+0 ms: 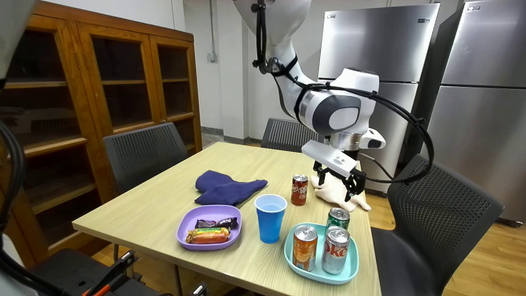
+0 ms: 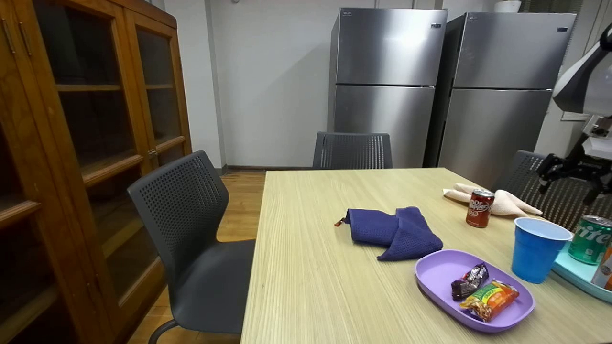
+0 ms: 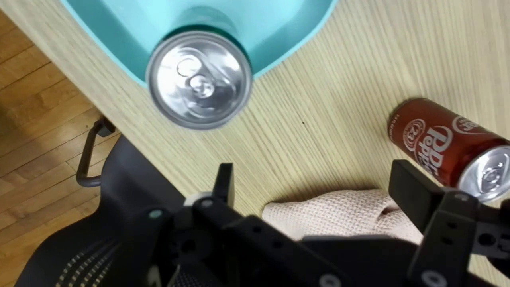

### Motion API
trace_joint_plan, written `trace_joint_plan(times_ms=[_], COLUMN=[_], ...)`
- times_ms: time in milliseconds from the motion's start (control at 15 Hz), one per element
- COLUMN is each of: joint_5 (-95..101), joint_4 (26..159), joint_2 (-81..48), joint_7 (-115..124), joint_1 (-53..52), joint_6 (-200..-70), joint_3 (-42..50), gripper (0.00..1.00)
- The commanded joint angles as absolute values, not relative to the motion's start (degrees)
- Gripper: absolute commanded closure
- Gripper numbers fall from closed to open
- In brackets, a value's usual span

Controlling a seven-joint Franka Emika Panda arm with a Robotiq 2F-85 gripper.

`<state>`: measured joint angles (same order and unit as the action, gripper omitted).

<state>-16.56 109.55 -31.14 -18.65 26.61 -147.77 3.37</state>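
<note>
Wrist view, from gripper [image 3: 314, 179]: table [image 3: 346, 119] free toward 1 o'clock; green can [image 3: 199, 79] blocks 10, red can [image 3: 446, 143] 2 to 3.

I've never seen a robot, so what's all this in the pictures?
That's a robot arm with a black claw, open and holding nothing. Two pictures come from cameras outside the robot; the third comes from its wrist, looking down past the claw. On the table are a Dr Pepper can, a pale cloth, a navy cloth, a blue cup, a purple plate with two wrapped snacks, and a turquoise tray carrying a Sprite can, a Diet Coke can and an orange can.
</note>
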Motion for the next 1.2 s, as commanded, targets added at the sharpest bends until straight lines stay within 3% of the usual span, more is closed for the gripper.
trace_joint_plan(times_ms=[0,1133], joint_5=[-19.3,-19.4], joint_4=[110.1,109.5], joint_2=[-28.1,-28.5], joint_7=[-14.6,-11.8], joint_1=[25.3,22.5], joint_6=[-145.5,-147.5], joint_3=[2.5,3.1], gripper=[0.0,0.0])
